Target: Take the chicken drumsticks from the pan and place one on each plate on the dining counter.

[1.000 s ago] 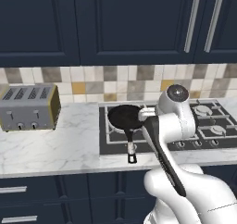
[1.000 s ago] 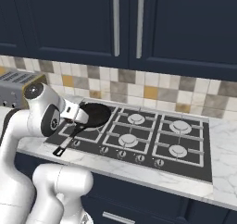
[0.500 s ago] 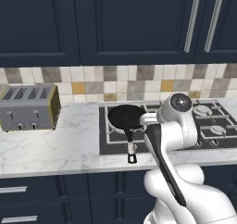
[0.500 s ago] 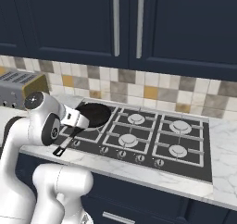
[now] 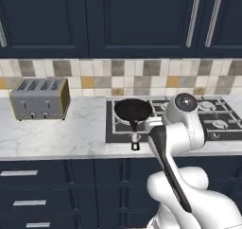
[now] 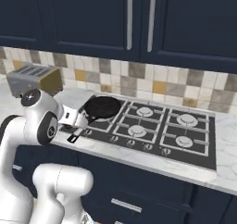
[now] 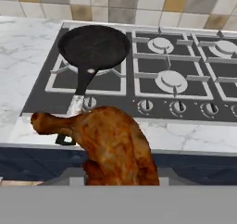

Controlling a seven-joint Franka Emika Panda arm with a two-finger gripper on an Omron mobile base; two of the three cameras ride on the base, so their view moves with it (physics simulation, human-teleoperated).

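A glossy orange-brown chicken drumstick (image 7: 113, 144) fills the bottom centre of the hand view, its bone end pointing left. My gripper (image 6: 75, 120) is shut on it, and the meat hides the fingertips. The hand hovers near the counter's front edge, just in front of the pan's handle (image 7: 82, 88). The black pan (image 7: 95, 45) sits at the hob's back left with nothing in it; it also shows in both base views (image 5: 133, 109) (image 6: 102, 107). The plates and the dining counter are out of view.
A black gas hob (image 7: 185, 79) with several burners and a row of knobs lies right of the pan. A steel toaster (image 5: 40, 99) stands on the marble worktop to the left. Dark wall cabinets (image 5: 118, 20) hang above the tiled backsplash.
The arm has shifted slightly and the hand has drawn back a little from the pan toward the counter's front edge. The grip looks the same.
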